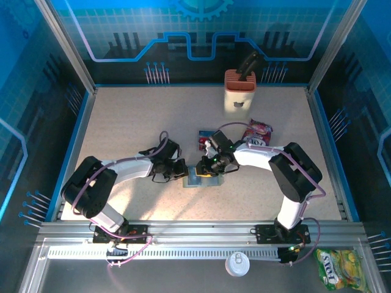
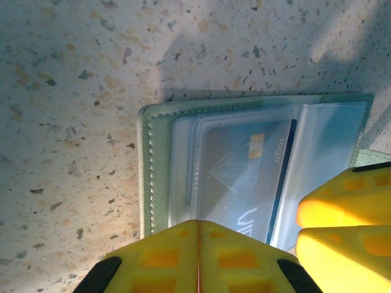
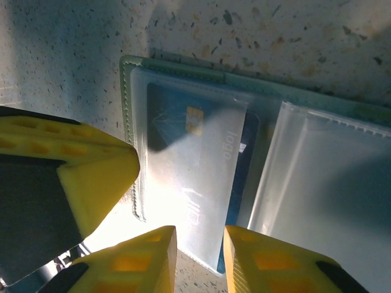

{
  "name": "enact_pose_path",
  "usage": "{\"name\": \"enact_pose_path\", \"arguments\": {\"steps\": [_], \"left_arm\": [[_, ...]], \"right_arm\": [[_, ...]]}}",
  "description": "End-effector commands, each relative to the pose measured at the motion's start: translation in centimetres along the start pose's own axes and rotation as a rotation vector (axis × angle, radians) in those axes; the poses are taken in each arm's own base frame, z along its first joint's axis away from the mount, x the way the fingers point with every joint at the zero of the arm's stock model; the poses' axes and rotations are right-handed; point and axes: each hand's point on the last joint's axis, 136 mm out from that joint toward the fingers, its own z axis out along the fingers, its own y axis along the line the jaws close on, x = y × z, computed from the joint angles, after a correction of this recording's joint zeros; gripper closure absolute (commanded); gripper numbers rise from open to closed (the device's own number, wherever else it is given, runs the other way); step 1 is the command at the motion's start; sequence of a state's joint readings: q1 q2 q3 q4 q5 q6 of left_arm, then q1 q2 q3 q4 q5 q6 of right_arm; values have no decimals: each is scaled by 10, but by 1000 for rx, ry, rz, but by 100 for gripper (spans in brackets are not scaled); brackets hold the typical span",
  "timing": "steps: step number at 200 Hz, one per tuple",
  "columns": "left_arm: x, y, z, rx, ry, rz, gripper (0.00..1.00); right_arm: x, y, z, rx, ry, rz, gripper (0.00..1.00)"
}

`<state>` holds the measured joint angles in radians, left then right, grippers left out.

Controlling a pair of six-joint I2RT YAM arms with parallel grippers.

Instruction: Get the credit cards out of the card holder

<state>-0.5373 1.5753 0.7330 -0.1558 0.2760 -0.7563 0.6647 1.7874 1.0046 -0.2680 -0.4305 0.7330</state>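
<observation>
The speckled beige table (image 1: 140,116) sits inside a blue-lit enclosure, its walls (image 1: 61,36) printed with circuit lines. Below the two grippers the card holder (image 2: 160,152) lies open and flat, with a credit card (image 2: 244,165) under its clear sleeve. The left gripper (image 2: 198,232) is closed, fingers pressed together at the holder's edge; whether they pinch it I cannot tell. The right gripper (image 3: 198,244) stands slightly parted over the middle of the holder, gripping nothing clearly. Well beyond it is an orange-and-cream block (image 1: 239,90).
</observation>
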Motion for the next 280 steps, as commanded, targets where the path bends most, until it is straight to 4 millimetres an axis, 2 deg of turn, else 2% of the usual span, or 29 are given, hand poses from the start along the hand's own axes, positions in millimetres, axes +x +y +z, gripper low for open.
{"name": "enact_pose_path", "arguments": {"steps": [1,135,215,231,280], "left_arm": [[4,14,1,-45,8,3,93],[7,22,4,-76,25,1,94],[7,22,4,-77,28,-1,94],[7,22,3,-77,26,-1,94],[7,21,4,-75,32,2,94]], "right_arm": [[1,10,5,-18,20,-13,73],[-1,2,17,1,40,5,74],[2,-1,21,-1,54,11,80],[2,0,22,-8,56,10,85],[2,3,23,-36,51,4,85]]}}
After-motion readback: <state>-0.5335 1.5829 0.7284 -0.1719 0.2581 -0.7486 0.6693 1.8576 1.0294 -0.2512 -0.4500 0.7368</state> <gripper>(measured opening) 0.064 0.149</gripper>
